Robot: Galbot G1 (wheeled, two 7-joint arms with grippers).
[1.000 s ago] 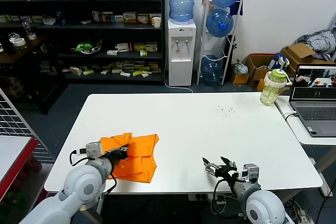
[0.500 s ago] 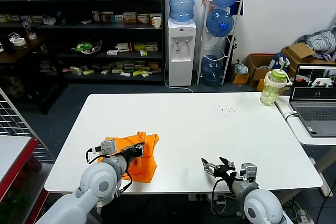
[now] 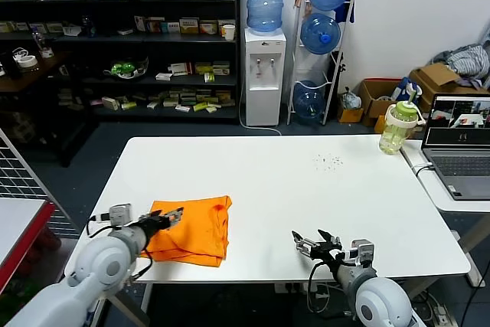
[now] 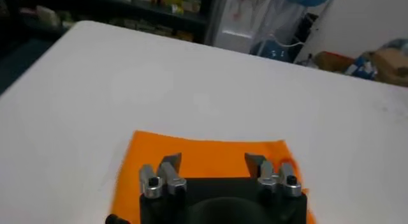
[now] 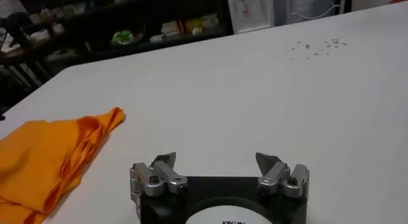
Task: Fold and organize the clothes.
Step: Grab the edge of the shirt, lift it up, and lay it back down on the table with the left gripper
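Orange thin fabric, the T-shirt [image 3: 190,229], lies folded in a flat, roughly rectangular bundle on the white table [image 3: 306,189], in the lower left of the head view, close to the table's near edge. Its folded edges stack unevenly along the right side; no lettering is visible.

Left gripper [image 3: 170,215] sits at the shirt's left edge in the head view, low over the cloth. In the left wrist view the left gripper [image 4: 212,167] has its fingers spread wide, with orange fabric beneath and ahead of them and nothing between the jaws. Whether the fingertips touch the cloth cannot be told.

Right gripper [image 3: 311,243] is in the lower centre-right of the head view, over bare table near the front edge, well apart from the shirt. In the right wrist view the right gripper [image 5: 218,169] has fingers spread apart and empty; the shirt [image 5: 51,158] appears at the left edge of that frame.

Small dark specks [image 3: 329,161] lie on the table right of centre. A green-lidded bottle [image 3: 399,126] and a laptop [image 3: 458,151] stand at the right edge of the head view, the laptop on an adjoining surface.
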